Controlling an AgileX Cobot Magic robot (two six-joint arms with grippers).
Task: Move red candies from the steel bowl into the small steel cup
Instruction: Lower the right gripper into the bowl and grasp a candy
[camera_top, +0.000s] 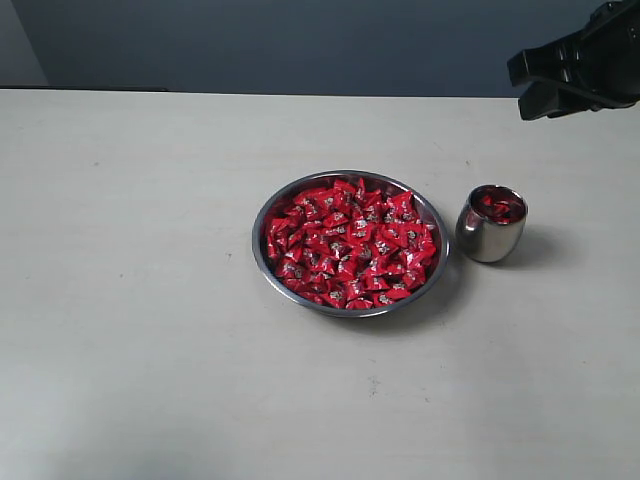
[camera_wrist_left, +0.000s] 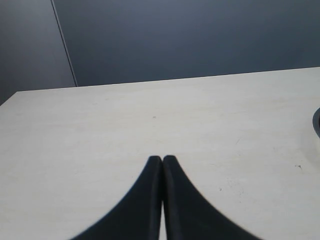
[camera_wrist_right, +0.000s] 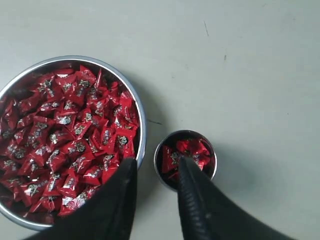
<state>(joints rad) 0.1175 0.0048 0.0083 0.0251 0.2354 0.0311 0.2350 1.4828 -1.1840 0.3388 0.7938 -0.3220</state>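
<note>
Left wrist view: our left claw (camera_wrist_left: 162, 159) hangs over the table (camera_wrist_left: 100, 130), jaws pressed together. Mid-table sits the steel bowl (camera_top: 256, 240), heaped with red candies (camera_top: 350, 245). Just right of it (not touching) the small steel cup (camera_top: 488, 240) holds a few. Our right claw (camera_wrist_right: 156, 161) hovers above, jaws apart, empty.

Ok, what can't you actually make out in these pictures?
Exterior view: the black right tool is cropped by the frame corner; the black left tool is out of frame.
Right wrist view: a tool finger covers part of the small rounded steel cup, so its shiny red-wrapped candies can't be counted.
Left wrist view: the wide shallow steel bowl is just an edge sliver.
</note>
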